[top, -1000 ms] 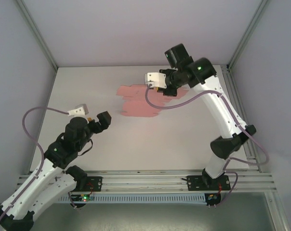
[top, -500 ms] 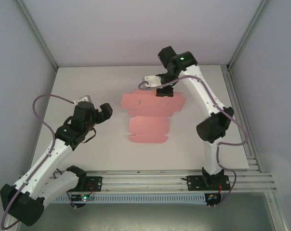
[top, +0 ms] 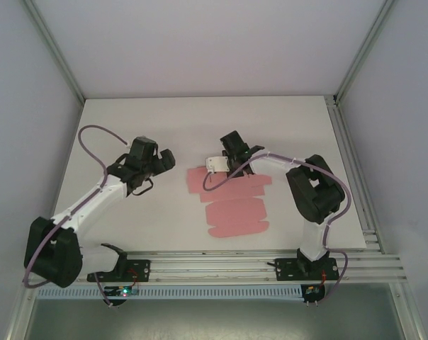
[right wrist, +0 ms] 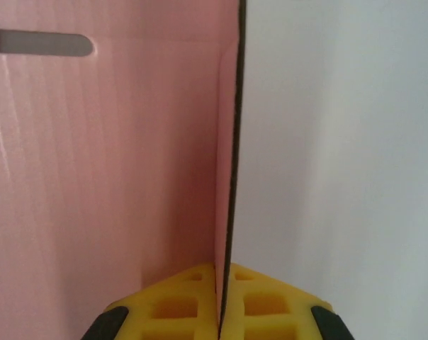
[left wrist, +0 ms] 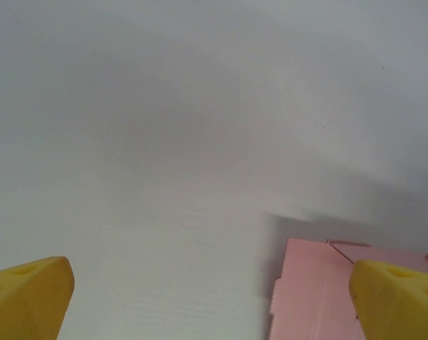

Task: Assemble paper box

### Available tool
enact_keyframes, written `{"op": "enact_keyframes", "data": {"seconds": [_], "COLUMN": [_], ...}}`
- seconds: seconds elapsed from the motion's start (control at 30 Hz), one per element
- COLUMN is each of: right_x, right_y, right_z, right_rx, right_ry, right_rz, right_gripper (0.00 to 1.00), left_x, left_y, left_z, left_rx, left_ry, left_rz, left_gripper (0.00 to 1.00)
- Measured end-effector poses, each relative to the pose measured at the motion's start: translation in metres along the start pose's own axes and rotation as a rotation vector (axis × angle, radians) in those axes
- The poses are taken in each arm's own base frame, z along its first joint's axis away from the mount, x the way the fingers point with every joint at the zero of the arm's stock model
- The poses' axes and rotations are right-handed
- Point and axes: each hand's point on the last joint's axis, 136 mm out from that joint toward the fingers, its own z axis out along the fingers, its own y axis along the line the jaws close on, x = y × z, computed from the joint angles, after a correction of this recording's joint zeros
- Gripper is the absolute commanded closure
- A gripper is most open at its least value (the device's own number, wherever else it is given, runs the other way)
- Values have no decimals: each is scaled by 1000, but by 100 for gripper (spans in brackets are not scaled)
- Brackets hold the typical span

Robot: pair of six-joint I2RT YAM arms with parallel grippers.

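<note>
My right pincer (right wrist: pixel 221 306) is clamped shut on a thin edge of the paper box (right wrist: pixel 108 177). From the grip the pink sheet spreads away to the left, with a slot farther along it. My left pincer (left wrist: pixel 214 301) stands wide over the bare bench (left wrist: pixel 164 127), the sheet's corner just by its right finger. I judge this an early fold: next, the left should pin the sheet while the right bends its flap along the crease.
</note>
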Motion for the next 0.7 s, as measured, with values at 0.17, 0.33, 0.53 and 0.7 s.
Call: {"op": "enact_keyframes", "data": {"seconds": [0.17, 0.33, 0.53, 0.7], "right_x": [-18, -23, -22, -24], "right_y": [-44, -55, -51, -47], "right_z": [-23, -45, -59, -57], "right_rx": [207, 258, 249, 232], "right_ry": [-43, -77, -84, -92], "right_rz": [6, 14, 13, 13], "right_gripper": [100, 100, 100, 100], "left_x": [-4, -13, -10, -13], "left_y": [-20, -38, -54, -66], "left_z": [21, 40, 51, 49], "left_rx": [49, 96, 186, 243], "left_ry": [48, 80, 117, 113], "left_rz": [9, 32, 42, 49], "left_gripper": [0, 0, 0, 0]}}
